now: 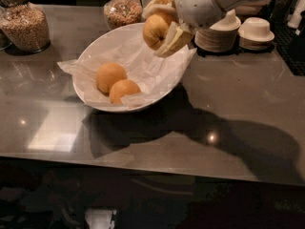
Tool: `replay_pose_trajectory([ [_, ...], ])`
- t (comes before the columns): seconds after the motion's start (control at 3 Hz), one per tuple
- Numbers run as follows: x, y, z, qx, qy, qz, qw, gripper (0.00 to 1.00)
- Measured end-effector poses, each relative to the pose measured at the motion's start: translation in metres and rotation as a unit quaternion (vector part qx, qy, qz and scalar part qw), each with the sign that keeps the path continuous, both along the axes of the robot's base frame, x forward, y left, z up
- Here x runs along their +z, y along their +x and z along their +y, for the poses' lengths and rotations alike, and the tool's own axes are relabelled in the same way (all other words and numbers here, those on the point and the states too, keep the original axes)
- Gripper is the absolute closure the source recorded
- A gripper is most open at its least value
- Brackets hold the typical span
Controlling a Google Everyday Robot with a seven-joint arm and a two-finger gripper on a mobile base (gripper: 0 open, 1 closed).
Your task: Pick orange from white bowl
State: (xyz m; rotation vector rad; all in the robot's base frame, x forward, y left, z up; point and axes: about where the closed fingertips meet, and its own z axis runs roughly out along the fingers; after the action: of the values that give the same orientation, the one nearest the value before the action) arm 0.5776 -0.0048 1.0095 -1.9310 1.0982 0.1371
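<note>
A white robot arm reaches in from the far right. Its two-finger gripper (164, 25) is clamped around a dull yellowish-orange round orange (153, 31), held in the air just above the far right rim of a wide, shallow, glossy white bowl (102, 39). The bowl sits on a dark reflective countertop (228, 104) and is lined with crumpled white paper (143, 66). Two deeper-orange round fruits (111, 76) lie touching inside it, on the left. Two glass jars of grain (26, 25) stand far left; stacked small white bowls and plates (217, 32) stand far right.
</note>
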Motion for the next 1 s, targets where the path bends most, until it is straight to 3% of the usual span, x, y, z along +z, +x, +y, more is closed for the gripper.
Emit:
replay_pose_trajectory([
  [0.67,0.007,-0.005,-0.002,-0.001,0.018,0.005,0.9998,1.00],
  [1.0,0.021,-0.022,-0.002,0.025,0.045,0.008,0.9987,1.00],
])
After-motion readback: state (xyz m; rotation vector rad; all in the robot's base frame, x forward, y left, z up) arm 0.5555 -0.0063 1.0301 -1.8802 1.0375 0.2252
